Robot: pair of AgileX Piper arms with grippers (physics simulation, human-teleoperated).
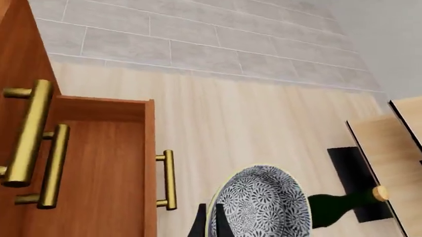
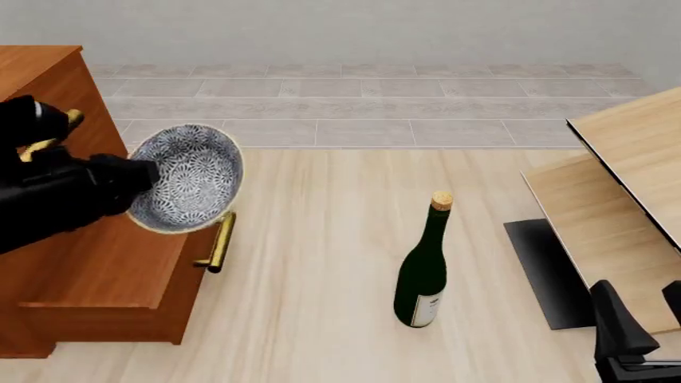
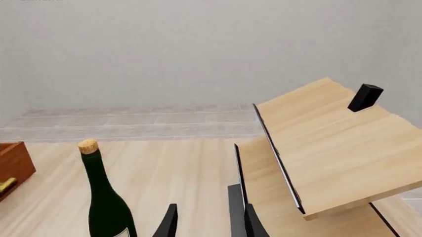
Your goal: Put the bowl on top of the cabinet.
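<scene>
Left gripper [image 2: 136, 182] clamped on tilted bowl [image 2: 188, 177] beside cabinet [image 2: 91, 267] front edge; right gripper [image 3: 204, 219] fingers apart

The pale light-wood plank floor [image 2: 319, 271] carries the reddish-brown wooden cabinet [image 2: 96, 271] with brass bar handles and an upright corked dark green wine bottle [image 2: 423, 271].

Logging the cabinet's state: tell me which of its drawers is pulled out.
The lowest drawer of the cabinet: its front juts out past the drawers above, directly below the held bowl, its brass handle facing the bottle.
</scene>
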